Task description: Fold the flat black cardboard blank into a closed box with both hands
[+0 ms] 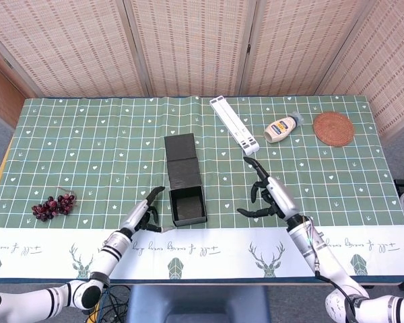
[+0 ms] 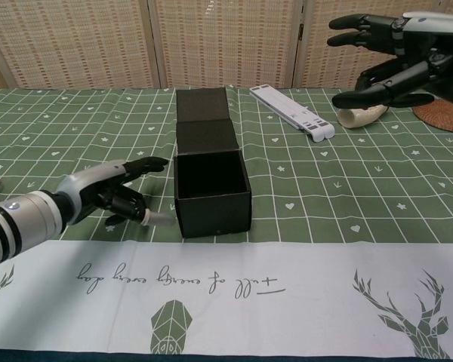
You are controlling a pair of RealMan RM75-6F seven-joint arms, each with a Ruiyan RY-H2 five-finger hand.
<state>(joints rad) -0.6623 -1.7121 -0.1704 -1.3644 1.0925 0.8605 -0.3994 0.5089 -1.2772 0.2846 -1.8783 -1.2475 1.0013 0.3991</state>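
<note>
Still open black box [image 1: 188, 205], unfilled

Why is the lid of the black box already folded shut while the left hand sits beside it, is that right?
Not quite: the black box is open, its lid flap lying flat on the table behind it and its inside visible, as the chest view shows. The left hand is indeed beside it, empty.
</note>
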